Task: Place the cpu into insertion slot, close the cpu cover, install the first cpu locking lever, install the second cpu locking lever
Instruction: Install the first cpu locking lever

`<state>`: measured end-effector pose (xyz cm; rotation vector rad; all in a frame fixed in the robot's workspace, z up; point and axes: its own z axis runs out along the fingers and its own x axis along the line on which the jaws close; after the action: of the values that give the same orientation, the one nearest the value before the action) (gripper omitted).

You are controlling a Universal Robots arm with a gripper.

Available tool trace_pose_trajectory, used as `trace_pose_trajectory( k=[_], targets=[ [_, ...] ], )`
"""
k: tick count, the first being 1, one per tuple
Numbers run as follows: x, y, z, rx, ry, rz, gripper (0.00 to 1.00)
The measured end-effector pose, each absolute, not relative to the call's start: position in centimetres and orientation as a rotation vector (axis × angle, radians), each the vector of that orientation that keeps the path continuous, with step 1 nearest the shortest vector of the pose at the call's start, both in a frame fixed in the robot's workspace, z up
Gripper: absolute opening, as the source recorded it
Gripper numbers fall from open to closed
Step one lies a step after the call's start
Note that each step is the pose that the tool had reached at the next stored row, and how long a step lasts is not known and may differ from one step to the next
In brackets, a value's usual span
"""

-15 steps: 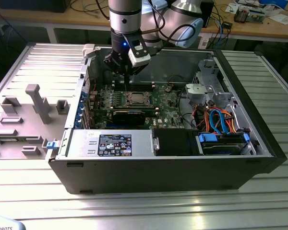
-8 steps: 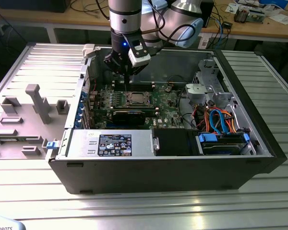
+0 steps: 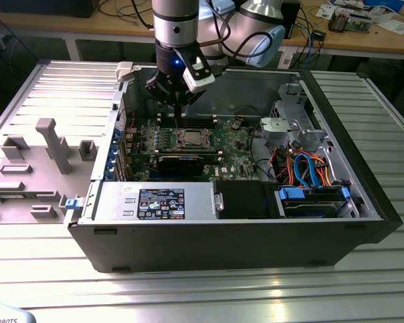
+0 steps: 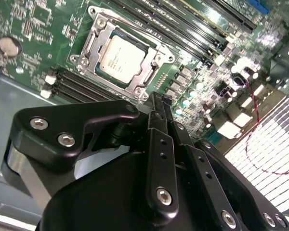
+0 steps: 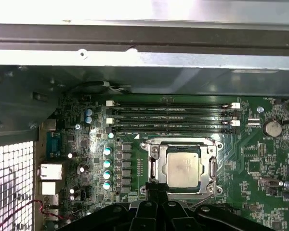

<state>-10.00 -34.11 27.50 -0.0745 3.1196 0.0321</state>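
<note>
Gripper (image 4: 158,103) is down inside the open computer case (image 3: 229,235), jaws pressed together tip to tip, nothing pinched between them. Around them it's crowded. Beyond the socket from the jaws run the long black memory slots (image 5: 168,115), and a row of teal-topped capacitors (image 5: 107,168) stands off to one side. A coin battery (image 5: 271,128) sits well out past the far side of the socket, and the case's grey metal wall (image 5: 144,77) rises behind it all. Nothing lies between the fingertips and the socket. The case holds the green circuit board (image 3: 236,145), a silver power supply (image 3: 155,202) and a tangle of orange and blue cables (image 3: 310,168). Just ahead of the jaws, the cpu (image 5: 183,168) sits flat in the insertion slot (image 5: 181,142). It's dull silver-grey and square, with the cpu cover (image 5: 154,162) lying down around it, its top showing through the window
</note>
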Motion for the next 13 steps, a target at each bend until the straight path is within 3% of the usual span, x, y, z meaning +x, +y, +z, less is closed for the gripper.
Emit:
trace_pose_trajectory(
  k=[13],
  targets=[
    [-11.8, -34.1, 27.1, -0.121, 3.109, 0.033, 0.11]
  ],
)
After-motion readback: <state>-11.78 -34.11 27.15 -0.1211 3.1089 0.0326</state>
